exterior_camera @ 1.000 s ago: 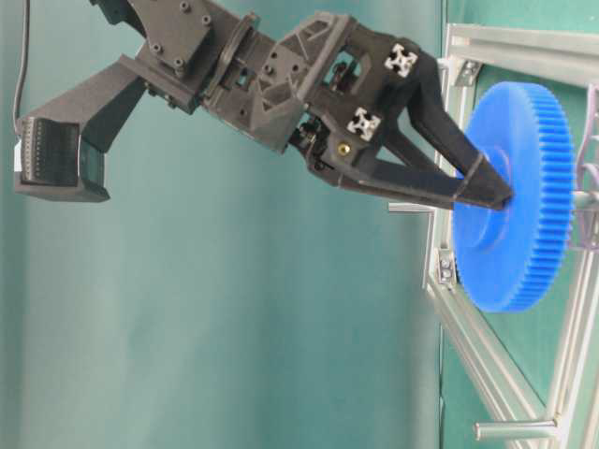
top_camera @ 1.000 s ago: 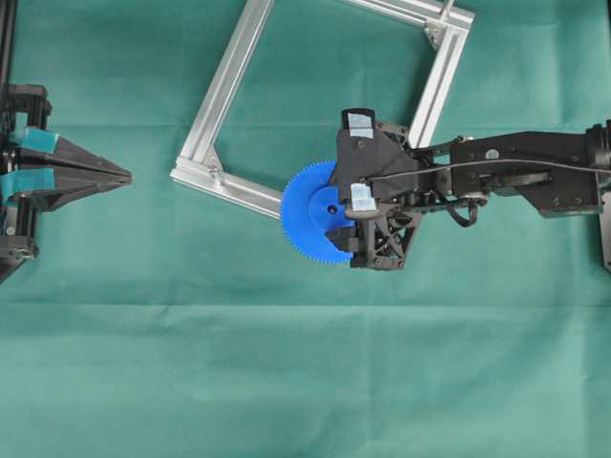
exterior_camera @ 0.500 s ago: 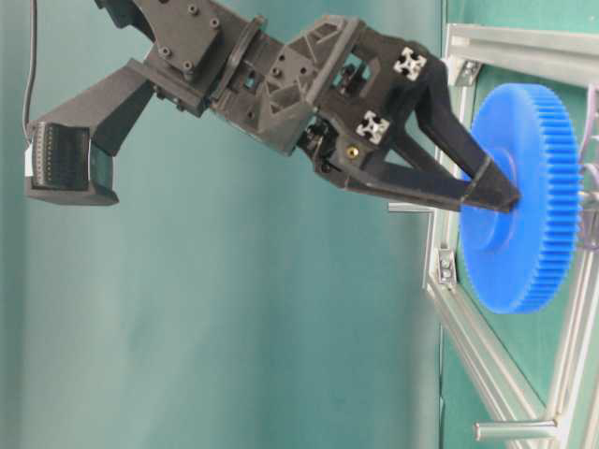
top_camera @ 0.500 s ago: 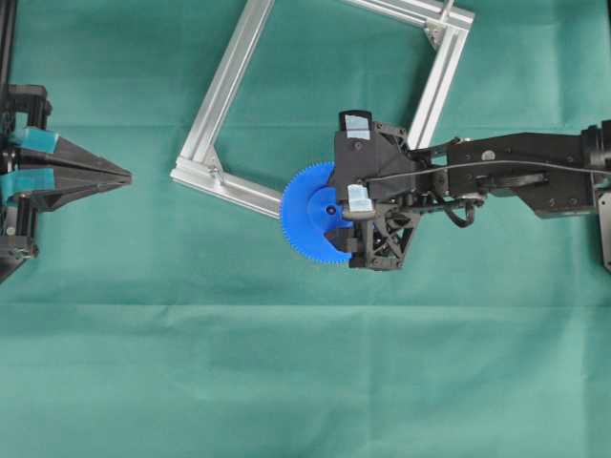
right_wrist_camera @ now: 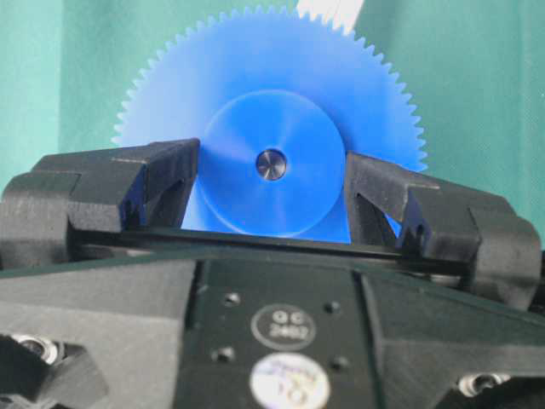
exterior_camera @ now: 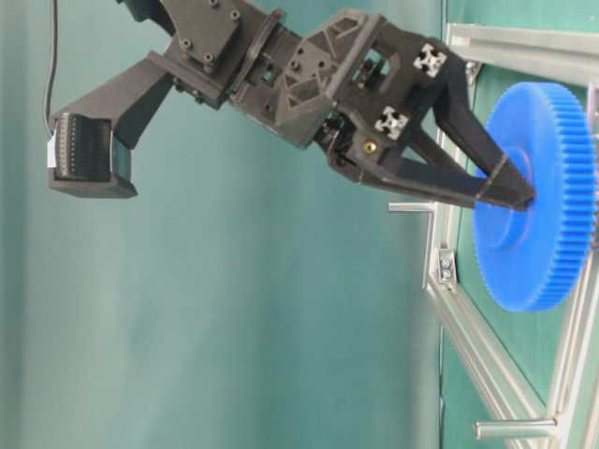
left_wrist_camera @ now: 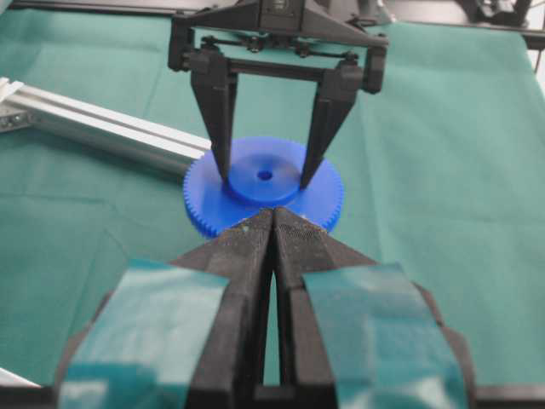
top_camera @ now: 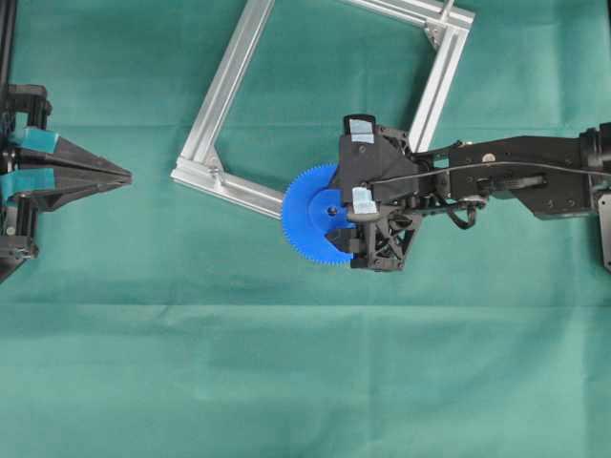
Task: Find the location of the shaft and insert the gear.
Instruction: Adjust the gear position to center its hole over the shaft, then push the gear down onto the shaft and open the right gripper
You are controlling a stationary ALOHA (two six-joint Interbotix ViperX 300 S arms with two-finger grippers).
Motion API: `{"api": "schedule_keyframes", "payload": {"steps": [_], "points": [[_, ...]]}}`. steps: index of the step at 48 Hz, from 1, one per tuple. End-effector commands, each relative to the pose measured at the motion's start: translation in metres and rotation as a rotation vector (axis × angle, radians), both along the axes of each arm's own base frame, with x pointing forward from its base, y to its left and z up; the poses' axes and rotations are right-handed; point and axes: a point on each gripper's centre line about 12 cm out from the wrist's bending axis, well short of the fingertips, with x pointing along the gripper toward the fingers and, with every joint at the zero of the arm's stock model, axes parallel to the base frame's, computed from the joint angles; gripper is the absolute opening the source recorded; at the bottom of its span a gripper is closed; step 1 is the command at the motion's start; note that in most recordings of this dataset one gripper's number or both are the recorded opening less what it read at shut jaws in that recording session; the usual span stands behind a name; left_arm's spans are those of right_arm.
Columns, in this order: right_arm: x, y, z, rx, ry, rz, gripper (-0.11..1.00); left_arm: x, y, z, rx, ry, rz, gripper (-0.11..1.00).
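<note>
Here the right hand (left_wrist_camera: 264,175) is gripping the gear (top_camera: 313,214) by its hub; the left hand (left_wrist_camera: 272,223) is resting closed.

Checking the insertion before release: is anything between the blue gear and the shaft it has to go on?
Nothing visible is. The right pincer grips the blue gear's hub, and the right wrist view shows a silvery shaft tip filling the centre hole.

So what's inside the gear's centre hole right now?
In the right wrist view a small silvery round tip shows in the hole of the blue gear, likely the shaft. Its base is covered by the gear, so seating depth can't be judged.
</note>
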Motion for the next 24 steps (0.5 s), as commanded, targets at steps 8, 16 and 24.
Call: {"api": "schedule_keyframes", "payload": {"steps": [8,16,24], "points": [[0.003,0.001,-0.006,0.004,-0.009,0.000,0.69,0.002,0.001,0.010,-0.002,-0.023,0.004,0.01],[0.004,0.001,-0.008,0.004,-0.006,0.000,0.69,0.002,0.001,0.010,-0.002,-0.023,0.004,0.01],[0.005,0.001,-0.007,0.004,-0.018,0.000,0.69,0.002,0.001,0.009,-0.002,-0.022,0.004,0.01]]}}
